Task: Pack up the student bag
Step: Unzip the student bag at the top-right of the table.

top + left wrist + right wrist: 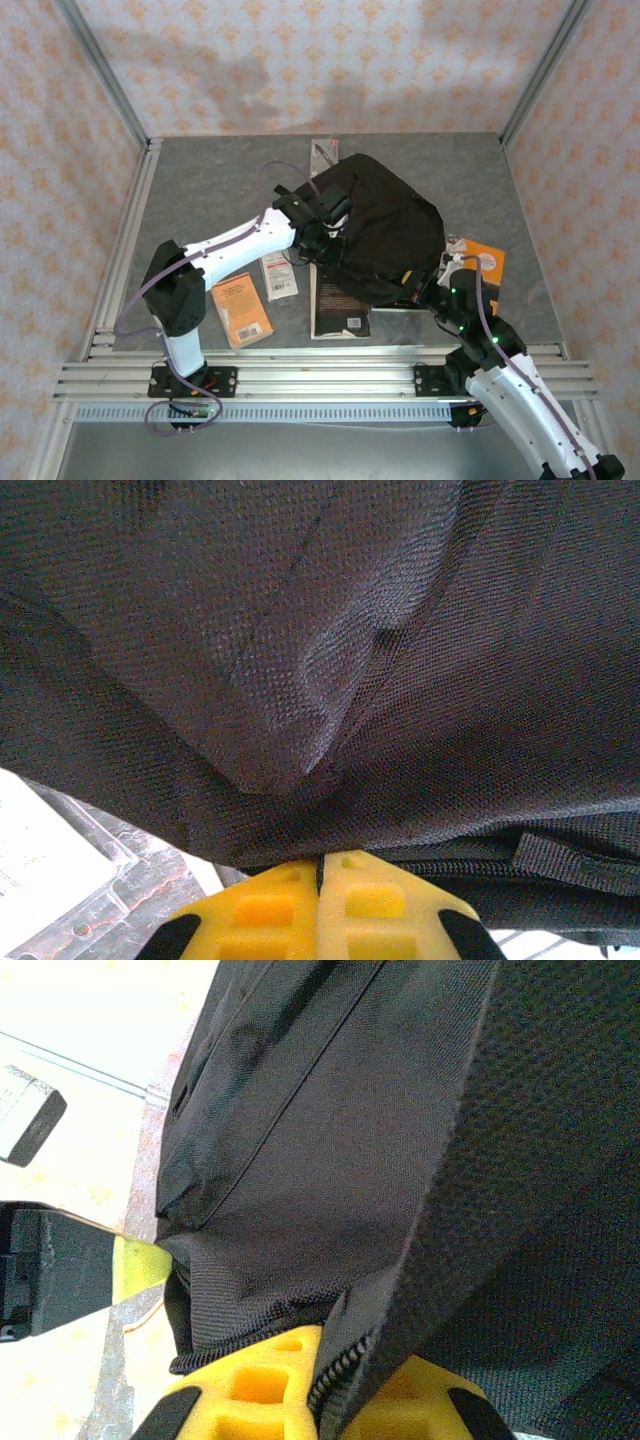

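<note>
Packing appears barely begun. The large black soft fabric student bag (385,235) lies mid-table on the grey table (200,180). An orange paperback book (242,310) and a black-covered book (338,305) lie unpacked toward the near edge. The left gripper (320,865) is clenched, apparently pinching fabric at the bag's left side. The right gripper (325,1360) clamps the bag's zipped near-right hem.
</note>
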Tool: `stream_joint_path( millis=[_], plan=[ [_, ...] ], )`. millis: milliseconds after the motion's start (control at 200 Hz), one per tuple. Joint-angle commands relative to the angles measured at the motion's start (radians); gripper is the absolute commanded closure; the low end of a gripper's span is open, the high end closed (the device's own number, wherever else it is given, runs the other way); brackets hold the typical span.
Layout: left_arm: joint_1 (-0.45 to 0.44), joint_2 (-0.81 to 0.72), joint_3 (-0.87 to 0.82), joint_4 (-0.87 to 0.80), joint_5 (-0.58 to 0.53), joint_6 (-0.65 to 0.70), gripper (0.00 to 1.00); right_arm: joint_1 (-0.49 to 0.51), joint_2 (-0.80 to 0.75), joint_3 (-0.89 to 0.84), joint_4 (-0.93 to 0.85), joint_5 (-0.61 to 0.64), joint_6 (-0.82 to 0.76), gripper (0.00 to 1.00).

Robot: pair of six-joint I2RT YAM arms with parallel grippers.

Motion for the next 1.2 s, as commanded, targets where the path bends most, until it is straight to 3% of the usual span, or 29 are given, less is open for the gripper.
stream_joint_path(
  millis=[0, 95, 220, 380, 691, 926, 1091, 1196],
  plan=[
    [0.008, -0.035, 0.025, -0.041, -0.009, -0.027, 1.0, 0.005, -0.008, 0.029, 0.066, -0.058, -0.051, 1.0],
    [0.008, -0.059, 0.061, -0.039, 0.044, -0.127, 1.0, 0.021, -0.011, 0.027, 0.072, -0.068, -0.092, 1.0],
    [0.008, -0.098, 0.107, -0.037, 0.082, -0.278, 0.73, 0.057, -0.01, 0.024, 0.071, -0.051, -0.153, 1.0],
    [0.009, -0.11, 0.114, -0.039, 0.132, -0.441, 0.69, 0.125, 0.01, 0.013, 0.081, 0.013, -0.186, 1.0],
    [0.007, -0.195, -0.154, 0.132, 0.218, -0.868, 0.43, 0.38, 0.178, 0.031, 0.201, 0.309, -0.257, 1.0],
    [0.011, -0.194, -0.185, 0.166, 0.2, -0.937, 0.44, 0.537, 0.324, 0.036, 0.292, 0.426, -0.273, 1.0],
    [0.011, -0.167, -0.19, 0.11, 0.2, -0.894, 0.44, 0.545, 0.328, 0.024, 0.311, 0.493, -0.246, 1.0],
    [0.011, -0.174, -0.255, 0.137, 0.217, -0.896, 0.49, 0.544, 0.331, 0.022, 0.318, 0.506, -0.241, 1.0]
  ],
)
